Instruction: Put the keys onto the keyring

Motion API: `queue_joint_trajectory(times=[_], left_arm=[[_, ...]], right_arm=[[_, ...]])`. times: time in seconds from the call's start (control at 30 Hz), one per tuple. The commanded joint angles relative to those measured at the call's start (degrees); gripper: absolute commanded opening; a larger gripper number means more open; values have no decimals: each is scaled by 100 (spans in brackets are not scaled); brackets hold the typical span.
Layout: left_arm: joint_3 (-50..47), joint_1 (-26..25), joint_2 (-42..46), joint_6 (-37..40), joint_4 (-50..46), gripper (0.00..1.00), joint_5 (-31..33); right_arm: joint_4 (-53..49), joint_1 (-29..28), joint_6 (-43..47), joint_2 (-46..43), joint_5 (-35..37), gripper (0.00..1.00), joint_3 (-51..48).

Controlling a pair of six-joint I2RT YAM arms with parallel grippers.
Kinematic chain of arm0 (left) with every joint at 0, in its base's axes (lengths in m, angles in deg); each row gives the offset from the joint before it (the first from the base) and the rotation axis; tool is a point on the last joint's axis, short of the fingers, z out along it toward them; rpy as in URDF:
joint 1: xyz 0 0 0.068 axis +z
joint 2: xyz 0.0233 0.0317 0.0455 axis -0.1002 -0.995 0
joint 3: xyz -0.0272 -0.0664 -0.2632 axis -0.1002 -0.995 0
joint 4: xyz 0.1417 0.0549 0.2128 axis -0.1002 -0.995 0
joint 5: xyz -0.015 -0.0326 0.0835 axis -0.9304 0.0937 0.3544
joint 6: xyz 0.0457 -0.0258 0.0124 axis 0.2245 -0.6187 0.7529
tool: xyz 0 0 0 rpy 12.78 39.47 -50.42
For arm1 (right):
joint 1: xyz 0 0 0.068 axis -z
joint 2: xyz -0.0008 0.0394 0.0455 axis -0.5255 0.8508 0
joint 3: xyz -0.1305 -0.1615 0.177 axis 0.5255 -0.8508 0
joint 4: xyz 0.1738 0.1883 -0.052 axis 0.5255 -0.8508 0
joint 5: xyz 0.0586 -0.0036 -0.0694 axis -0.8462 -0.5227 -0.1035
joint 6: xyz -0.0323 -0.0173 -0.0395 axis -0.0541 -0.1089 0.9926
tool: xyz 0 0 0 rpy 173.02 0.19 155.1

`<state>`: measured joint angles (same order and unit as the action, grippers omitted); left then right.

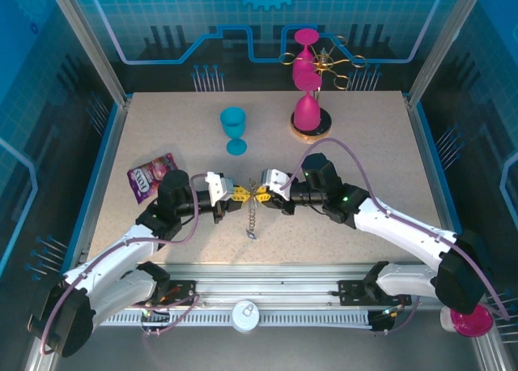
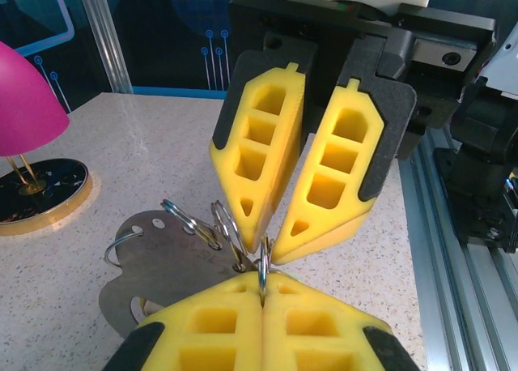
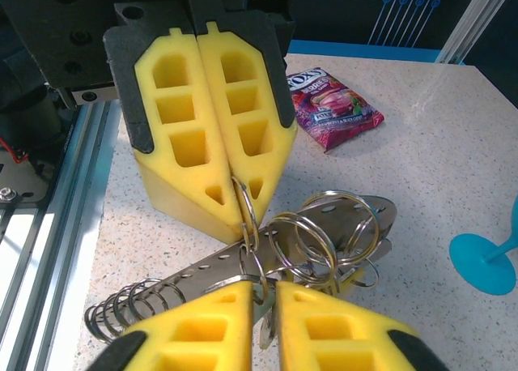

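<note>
We have the left end effector (image 1: 233, 197), at 9 o'clock, clamped on the keyring (image 3: 320, 225) at the table (image 1: 364, 144) centre and the right end effector (image 1: 265, 191), at 3 o'clock, closing on its coil; next we must spread that coil for a key.

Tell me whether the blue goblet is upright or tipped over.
Upright: the blue goblet stands on its round foot on the table, with its bowl opening upward.

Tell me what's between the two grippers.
The keyring, which the left gripper pinches and the right gripper is closing on; the top view shows it.
</note>
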<state>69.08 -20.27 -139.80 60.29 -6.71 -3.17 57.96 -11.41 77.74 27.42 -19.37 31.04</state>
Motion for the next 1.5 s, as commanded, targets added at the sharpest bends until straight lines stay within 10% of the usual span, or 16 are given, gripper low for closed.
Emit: queue_joint_trajectory(times=[0.0, 0.5, 0.7, 1.47], left_arm=[[119, 32, 10, 33, 301, 0, -271], [299, 31, -51, -74, 433, 0, -583], [220, 31, -60, 122, 297, 0, -431], [200, 27, -78, 47, 371, 0, -499]], right_arm=[[-59, -57, 19, 20, -133, 9, 182], [-652, 5, -50, 423, -620, 0, 606], [-354, 132, 1, -10, -490, 19, 323], [-167, 74, 111, 183, -813, 23, 384]])
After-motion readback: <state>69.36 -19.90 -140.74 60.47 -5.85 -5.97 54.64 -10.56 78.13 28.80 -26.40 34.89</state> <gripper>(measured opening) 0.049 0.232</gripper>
